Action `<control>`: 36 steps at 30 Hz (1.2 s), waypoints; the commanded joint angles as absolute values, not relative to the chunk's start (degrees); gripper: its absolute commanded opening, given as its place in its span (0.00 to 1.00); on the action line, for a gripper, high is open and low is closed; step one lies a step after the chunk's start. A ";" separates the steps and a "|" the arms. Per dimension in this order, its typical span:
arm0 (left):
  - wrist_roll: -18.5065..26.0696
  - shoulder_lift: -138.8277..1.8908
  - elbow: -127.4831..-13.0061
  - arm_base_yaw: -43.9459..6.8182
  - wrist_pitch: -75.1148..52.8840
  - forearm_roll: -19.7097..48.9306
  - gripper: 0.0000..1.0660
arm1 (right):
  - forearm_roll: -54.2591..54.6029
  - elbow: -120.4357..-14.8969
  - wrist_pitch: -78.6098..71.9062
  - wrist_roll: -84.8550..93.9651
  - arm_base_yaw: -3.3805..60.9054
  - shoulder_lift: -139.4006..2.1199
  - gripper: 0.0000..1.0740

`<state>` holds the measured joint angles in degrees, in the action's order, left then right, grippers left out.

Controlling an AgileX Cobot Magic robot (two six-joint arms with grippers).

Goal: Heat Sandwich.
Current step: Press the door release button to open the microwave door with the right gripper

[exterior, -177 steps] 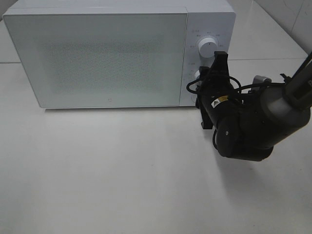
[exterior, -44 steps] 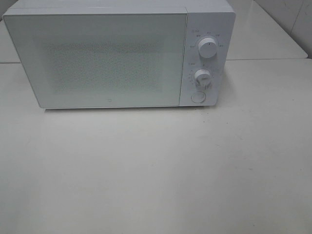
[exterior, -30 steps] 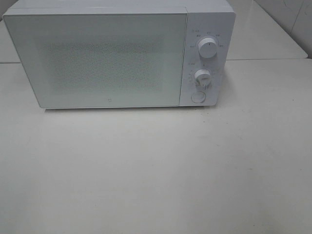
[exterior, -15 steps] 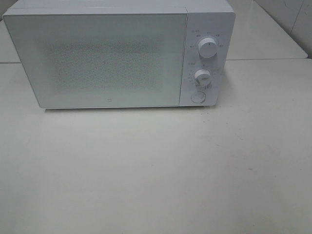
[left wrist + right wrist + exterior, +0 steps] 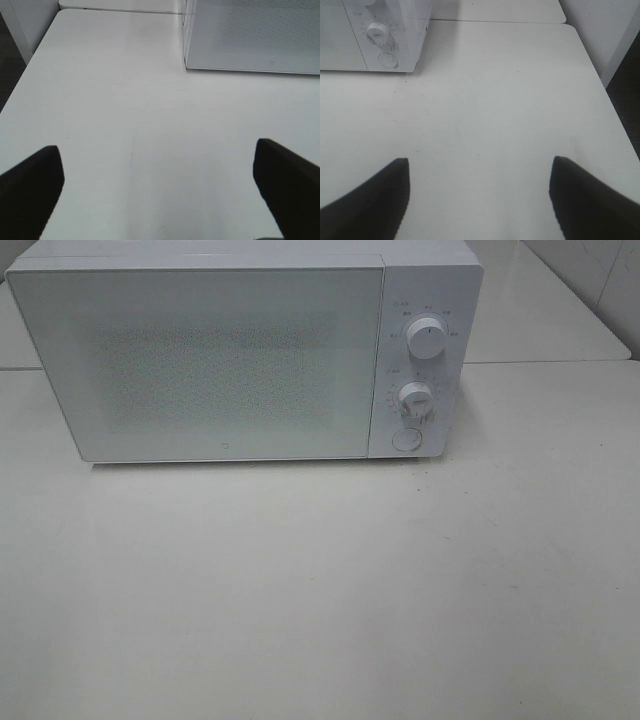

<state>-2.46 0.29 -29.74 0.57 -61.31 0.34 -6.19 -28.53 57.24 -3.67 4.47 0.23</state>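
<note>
No sandwich shows anywhere; we judge it sits behind the shut, speckled door (image 5: 220,370) of our boxy white microwave (image 5: 432,280), so only heating and retrieval remain. Our left gripper (image 5: 157,175) and right gripper (image 5: 480,195) hang with fingers (image 5: 30,190) spread wide, empty, over the smooth matte table (image 5: 320,590).

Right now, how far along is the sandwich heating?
Done: the microwave door is shut; the sandwich is not visible, possibly inside. In hand: nothing; the left end effector and right end effector are open, empty, over the table. Left: can't tell whether the lower knob is set; taking it out likely remains.
</note>
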 commanded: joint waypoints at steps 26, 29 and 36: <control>-2.35 1.20 -29.68 0.69 -61.36 0.80 0.92 | -6.02 -30.88 37.87 -5.90 4.01 -11.52 0.70; -2.35 1.20 -29.68 0.69 -61.36 0.80 0.92 | -6.02 -30.88 33.35 -5.90 4.01 -16.96 0.70; -2.35 1.20 -29.68 0.69 -61.36 0.80 0.92 | -6.13 -30.88 26.18 -5.90 4.01 -25.95 0.70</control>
<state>-2.46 0.29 -29.74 0.57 -61.31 0.34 -6.02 -30.42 28.71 -5.33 4.47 -24.29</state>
